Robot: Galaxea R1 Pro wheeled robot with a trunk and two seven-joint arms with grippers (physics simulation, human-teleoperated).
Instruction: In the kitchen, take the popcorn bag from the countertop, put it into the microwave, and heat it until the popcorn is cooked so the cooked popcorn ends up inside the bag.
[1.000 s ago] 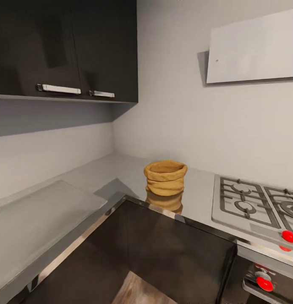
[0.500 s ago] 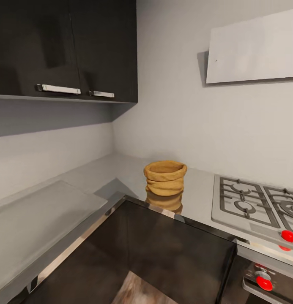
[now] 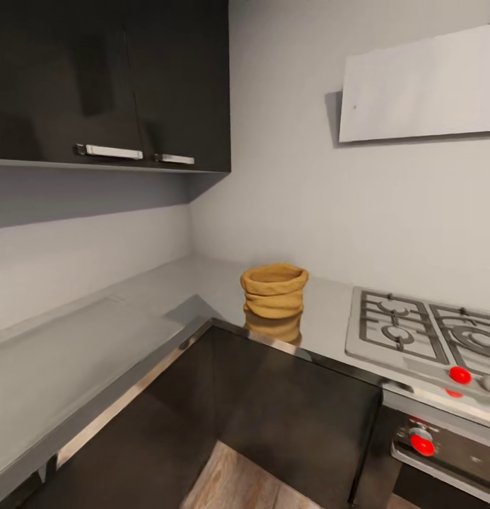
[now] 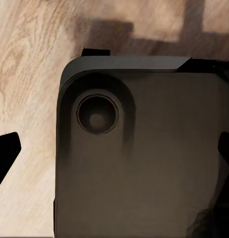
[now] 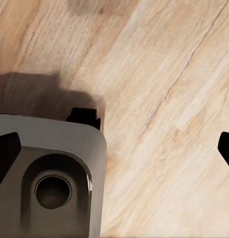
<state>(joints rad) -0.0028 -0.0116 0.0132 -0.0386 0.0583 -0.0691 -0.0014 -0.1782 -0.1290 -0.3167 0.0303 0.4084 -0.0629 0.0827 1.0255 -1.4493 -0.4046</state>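
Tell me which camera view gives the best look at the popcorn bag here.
The head view: the popcorn bag stands upright and unobstructed on the countertop, beside the stove. Both wrist views point down at wooden floor and the robot's dark base.

One popcorn bag (image 3: 274, 290), two cabinet handles (image 3: 109, 151), two red knobs (image 3: 459, 375)

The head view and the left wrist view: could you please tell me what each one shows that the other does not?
The head view alone shows the popcorn bag upright on the countertop, beside the gas hob, under dark wall cabinets. The left wrist view alone shows the robot's dark rounded base, seen from above. Both show wooden floor.
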